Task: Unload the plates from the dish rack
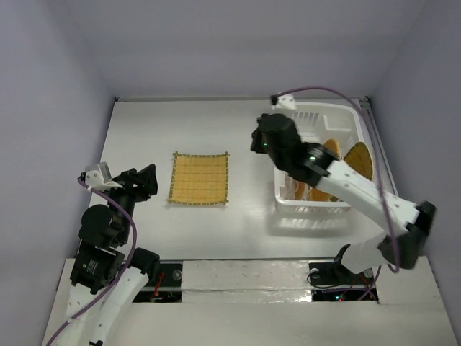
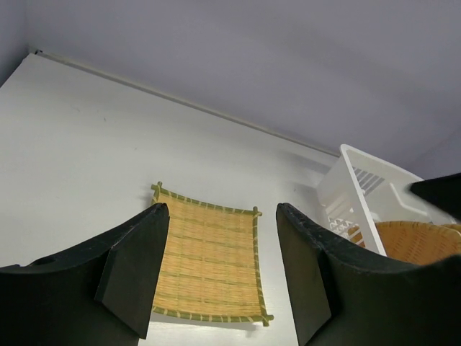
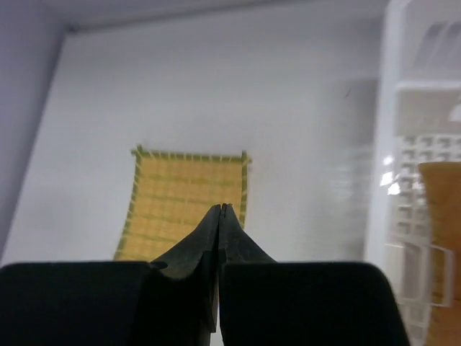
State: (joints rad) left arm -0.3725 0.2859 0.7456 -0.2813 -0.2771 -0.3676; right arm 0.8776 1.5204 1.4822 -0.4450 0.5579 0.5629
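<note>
The left fingers [image 2: 137, 274] are held wide apart, and nothing is gripped between them. They are kept above the table [image 1: 144, 122], near the square plate [image 1: 199, 179], which is laid flat there. The right fingers [image 3: 207, 241] are pressed together, empty, by the left wall of the dish rack [image 1: 338, 109], in which other plates [image 1: 358, 160] are stood.
</note>
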